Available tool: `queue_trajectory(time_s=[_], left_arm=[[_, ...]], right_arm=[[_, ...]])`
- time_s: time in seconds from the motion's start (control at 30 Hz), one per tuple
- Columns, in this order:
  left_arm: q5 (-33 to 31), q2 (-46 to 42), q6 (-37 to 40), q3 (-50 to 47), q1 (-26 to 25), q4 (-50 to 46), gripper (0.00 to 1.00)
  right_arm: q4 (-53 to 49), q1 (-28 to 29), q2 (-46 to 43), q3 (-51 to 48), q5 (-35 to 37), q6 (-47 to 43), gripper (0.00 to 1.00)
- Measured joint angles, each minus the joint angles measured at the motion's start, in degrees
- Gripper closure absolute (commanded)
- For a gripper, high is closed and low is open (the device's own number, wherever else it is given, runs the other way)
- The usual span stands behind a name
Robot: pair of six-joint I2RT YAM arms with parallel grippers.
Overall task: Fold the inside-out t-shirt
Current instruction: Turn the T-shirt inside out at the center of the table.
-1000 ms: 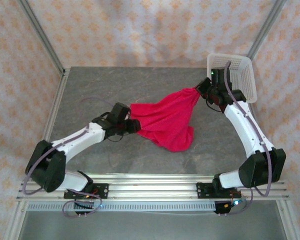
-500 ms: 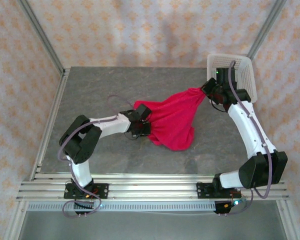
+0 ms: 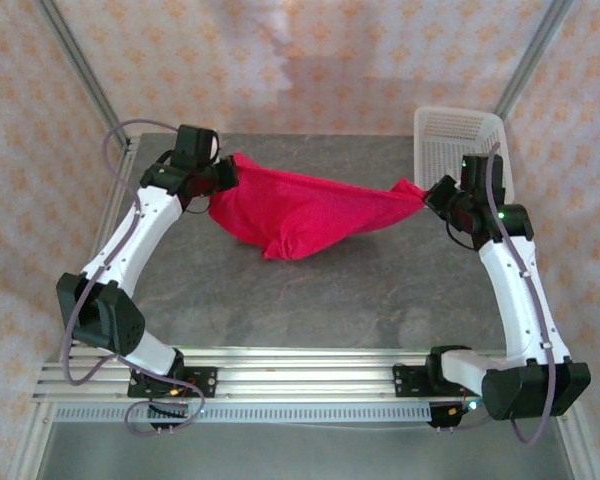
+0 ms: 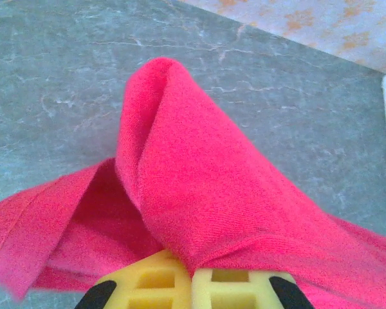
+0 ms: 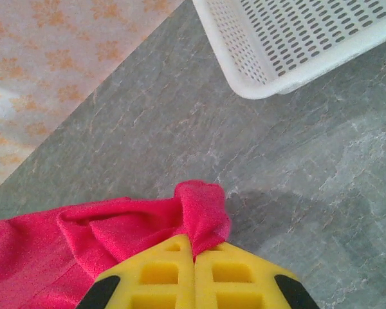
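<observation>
The t-shirt (image 3: 300,210) is soft matt cloth with a fine, slightly fuzzy knit. The counter (image 3: 310,300) looks like grey veined stone, smooth with a dull sheen. The basket (image 3: 458,135) is smooth white perforated plastic. The left hand (image 4: 193,286) and right hand (image 5: 194,264) are matt yellow, seemingly moulded plastic. The rails (image 3: 310,365) are brushed metal.

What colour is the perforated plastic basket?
White; the perforated plastic basket shows best in the right wrist view.

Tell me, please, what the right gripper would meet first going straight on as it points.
Past the shirt pinched in the right gripper, probably the bare table; the basket sits off to the right. Depth is unclear.
</observation>
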Motion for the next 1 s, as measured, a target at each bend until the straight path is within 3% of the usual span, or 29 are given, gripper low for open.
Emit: queue_trajectory(time_s=[0.23,0.4,0.43,0.47,0.5,0.53,0.6,0.63,0.67,0.8,0.9,1.0], left_arm=[[-2.56,4.28,0.7,-5.44,-0.35,-2.49,1.0],[-8.48,4.74,1.03,-11.13,-2.8,-4.7,1.0],[-9.35,4.72,1.03,-12.24,-3.28,-4.81,1.0],[-10.4,4.57,0.98,-13.62,-3.8,-4.85,0.93],[-11.39,4.28,1.03,-14.97,-4.17,-5.22,0.75],[-12.17,3.96,0.83,-15.87,-4.35,-5.55,0.62],[-15.04,2.32,0.39,-17.33,-4.52,-7.19,0.36],[-16.57,1.36,0.22,-17.51,-4.76,-7.91,0.31],[-18.36,-0.2,-0.2,-17.46,-5.16,-8.41,0.31],[-23.63,-5.99,-1.38,-14.36,-11.65,-9.51,0.5],[-21.62,-7.8,-1.84,-11.37,-19.32,-6.71,0.5],[-15.61,-5.57,-4.13,-10.36,-26.03,-1.05,0.45]], right_arm=[[1.99,1.81,-0.31,-2.29,-4.28,1.6,1.0],[12.07,10.12,-0.11,-18.36,-5.57,5.88,1.0],[13.94,11.21,0.04,-22.05,-5.81,6.56,0.94],[15.34,12.15,0.48,-26.56,-6.21,7.56,0.81],[16.0,12.52,0.9,-30.01,-6.43,8.24,0.66],[15.87,12.61,1.22,-32.39,-6.38,8.39,0.56],[14.14,12.59,1.31,-34.97,-5.29,7.96,0.48],[13.55,12.61,1.09,-34.95,-4.63,7.56,0.48],[13.55,12.59,0.52,-34.75,-3.63,7.06,0.48],[12.94,11.56,-2.01,-32.61,-0.59,5.33,0.55],[12.92,9.9,-2.4,-31.52,0.85,4.55,0.63],[12.59,5.95,-2.32,-31.5,0.92,4.48,0.64]])
